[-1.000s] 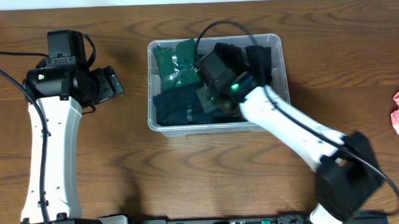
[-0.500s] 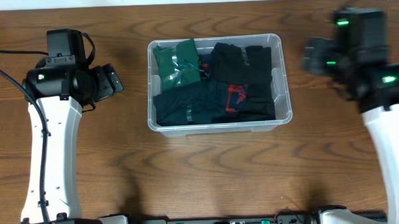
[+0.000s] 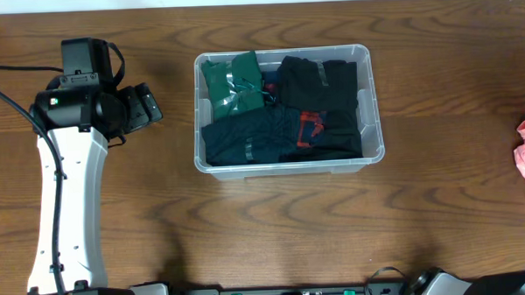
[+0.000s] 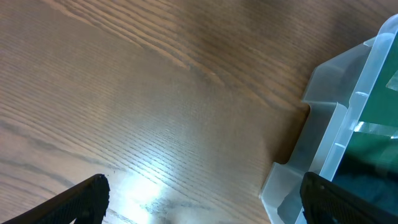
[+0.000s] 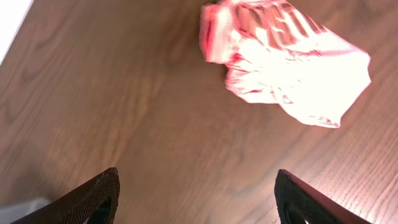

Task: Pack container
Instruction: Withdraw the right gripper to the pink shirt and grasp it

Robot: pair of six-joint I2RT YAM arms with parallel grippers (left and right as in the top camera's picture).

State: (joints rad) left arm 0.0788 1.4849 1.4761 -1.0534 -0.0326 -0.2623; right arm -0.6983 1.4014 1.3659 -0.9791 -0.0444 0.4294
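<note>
Container [image 3: 285,168] sits in the upper middle of the overhead frame on the wooden table [image 3: 452,62], already holding a green garment [image 3: 232,78], a black garment [image 3: 321,80] and a navy garment [image 3: 245,135]. Nearest the right wrist camera, the right gripper [image 5: 196,199] has its fingers spread wide with nothing between them; beyond, at upper right of that frame, lies a crumpled pink garment [image 5: 286,68], apart from the fingers. The left gripper [image 4: 208,199] is likewise spread and empty over bare wood, with a corner of the container further off at the right of its frame. The likely trouble lies in the pink bundle: loosely crumpled, it may be caught by one fold only and trail, draping over the rim instead of dropping inside. With the container looking nearly full, the garment could also sit proud of the top, and a push to settle it might slide the light tub. The overhead view shows the packed contents but only a sliver of pink at its right edge; the right wrist view alone shows the whole bundle and the spread fingers.
</note>
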